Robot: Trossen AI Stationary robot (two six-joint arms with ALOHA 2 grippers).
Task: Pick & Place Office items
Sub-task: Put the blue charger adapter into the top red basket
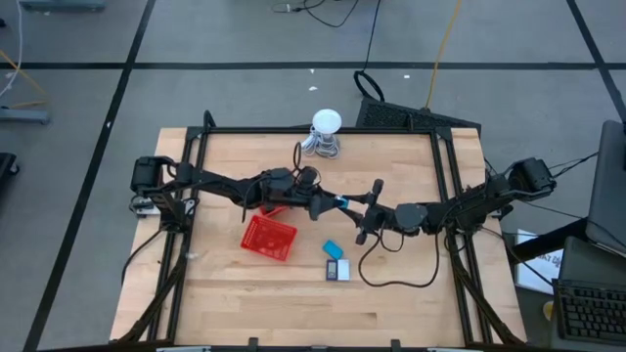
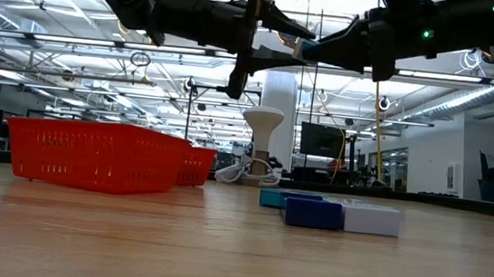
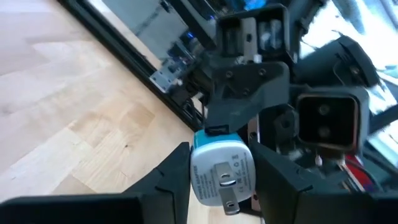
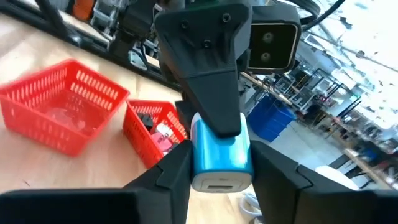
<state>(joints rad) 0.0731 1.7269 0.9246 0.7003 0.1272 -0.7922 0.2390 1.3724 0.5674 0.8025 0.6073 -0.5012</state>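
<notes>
- Hanging in the air above the middle of the tabletop (image 1: pixel 391 293), a light-blue and white plug adapter (image 1: pixel 341 202) is gripped from both sides at once, with its metal prongs seen in the left wrist view (image 3: pixel 222 176).
- The left gripper (image 1: pixel 333 205) is closed narrowly on one end of the adapter, the adapter being pressed between its two dark fingers (image 3: pixel 171 180).
- The right gripper (image 1: pixel 358 205) is clamped on the other end, its fingers (image 4: pixel 177 168) being set against the blue body (image 4: pixel 221 152); the two grippers are met nose to nose.
- Three more office items are left on the wood nearer the front edge: a light-blue piece (image 1: pixel 333 248), a dark blue piece (image 1: pixel 333 270) and a white piece (image 1: pixel 343 270), the last two touching.
- One red basket (image 1: pixel 268 238) is seen left of these; a second red basket (image 4: pixel 154 127) behind it is largely hidden under the left arm, with small items inside.
- A white round-headed gadget (image 1: pixel 326 131) is stood at the back edge.
</notes>
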